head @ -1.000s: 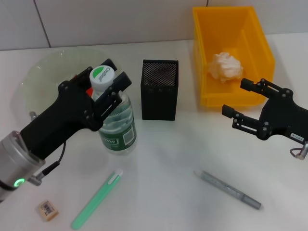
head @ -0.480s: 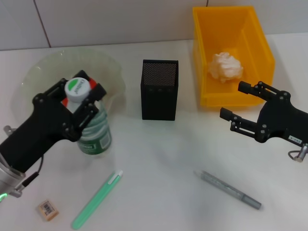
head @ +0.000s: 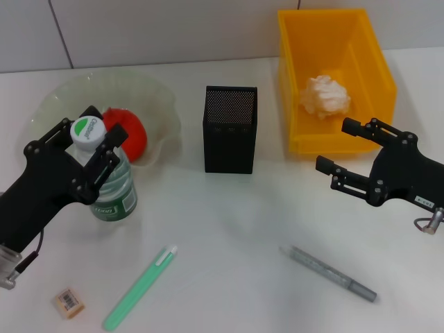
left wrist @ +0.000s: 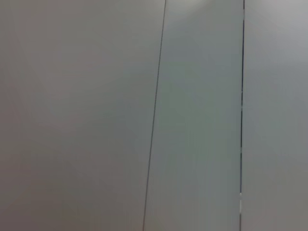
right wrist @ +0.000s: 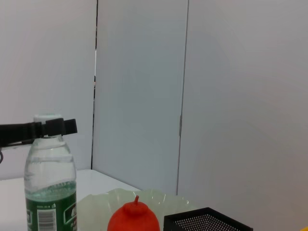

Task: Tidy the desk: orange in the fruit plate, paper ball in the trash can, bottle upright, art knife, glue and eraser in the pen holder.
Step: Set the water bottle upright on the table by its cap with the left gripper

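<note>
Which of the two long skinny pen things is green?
The green pen-shaped stick lying near the eraser, on the robot's left. The other one, the grey pen-shaped stick, lies toward the robot's right, below the right gripper.

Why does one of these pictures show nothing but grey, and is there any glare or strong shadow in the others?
Left wrist view: that camera faces only a plain grey panelled wall with thin seams. Head view: even light, only soft shadows beside the pen holder and bottle, no harsh glare. Right wrist view: evenly lit too, with the bottle and orange showing plainly against the wall.
</note>
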